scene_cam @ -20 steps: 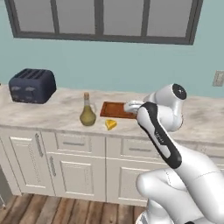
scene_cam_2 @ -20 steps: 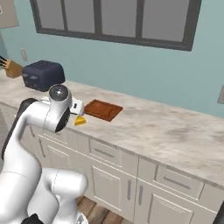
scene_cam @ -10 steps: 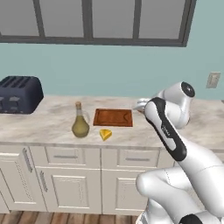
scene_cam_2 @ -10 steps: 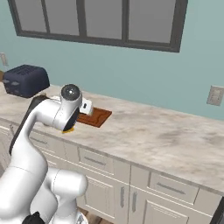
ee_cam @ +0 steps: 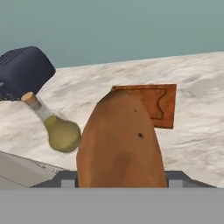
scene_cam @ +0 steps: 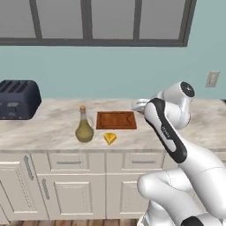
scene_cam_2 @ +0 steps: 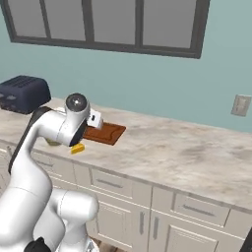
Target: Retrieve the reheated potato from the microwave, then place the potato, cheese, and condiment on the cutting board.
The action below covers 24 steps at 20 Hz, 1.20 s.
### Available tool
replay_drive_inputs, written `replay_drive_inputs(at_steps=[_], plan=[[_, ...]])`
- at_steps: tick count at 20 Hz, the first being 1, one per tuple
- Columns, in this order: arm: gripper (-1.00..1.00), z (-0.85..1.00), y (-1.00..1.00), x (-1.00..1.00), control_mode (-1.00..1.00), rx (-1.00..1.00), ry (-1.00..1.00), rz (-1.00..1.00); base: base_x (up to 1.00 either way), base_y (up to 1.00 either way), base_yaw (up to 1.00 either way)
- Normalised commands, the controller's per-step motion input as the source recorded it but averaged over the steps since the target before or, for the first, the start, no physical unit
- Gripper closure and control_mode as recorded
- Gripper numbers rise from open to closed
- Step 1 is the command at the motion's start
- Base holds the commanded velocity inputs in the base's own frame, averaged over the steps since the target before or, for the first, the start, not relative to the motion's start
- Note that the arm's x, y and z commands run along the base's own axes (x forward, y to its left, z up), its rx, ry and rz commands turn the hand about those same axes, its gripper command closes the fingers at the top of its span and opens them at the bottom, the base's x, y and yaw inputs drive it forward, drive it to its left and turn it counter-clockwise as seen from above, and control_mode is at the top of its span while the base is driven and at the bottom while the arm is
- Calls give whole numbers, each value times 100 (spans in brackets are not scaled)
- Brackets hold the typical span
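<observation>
A brown potato [ee_cam: 120, 142] sits gripped between the jaws of the gripper [ee_cam: 120, 177], carried in the air in front of the cutting board [scene_cam: 116, 119]. Firm, rounded and probably fairly light, it looks best held across its middle, where a smooth skin might otherwise slip. The board lies bare at mid-counter. Near the counter's front edge, a bottle [scene_cam: 84, 128] of olive-coloured condiment stands corked by the board's left front corner, with a cheese wedge [scene_cam: 110, 138] just beside it. A dark toaster [scene_cam: 17, 99] sits at the far left.

glossy white arm [scene_cam: 176, 176], dark joints
</observation>
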Motion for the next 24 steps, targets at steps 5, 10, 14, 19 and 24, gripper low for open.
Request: replay_drive_inputs(at_steps=[5, 10, 14, 19, 24], plan=[[100, 0, 0, 0, 100, 0, 0, 0, 54, 25, -38], [100, 0, 0, 0, 100, 0, 0, 0, 25, 43, -22], [100, 0, 0, 0, 100, 0, 0, 0, 26, 30, -10], [100, 0, 0, 0, 100, 0, 0, 0, 31, 20, -7], [100, 0, 0, 0, 100, 0, 0, 0, 51, 10, -1]])
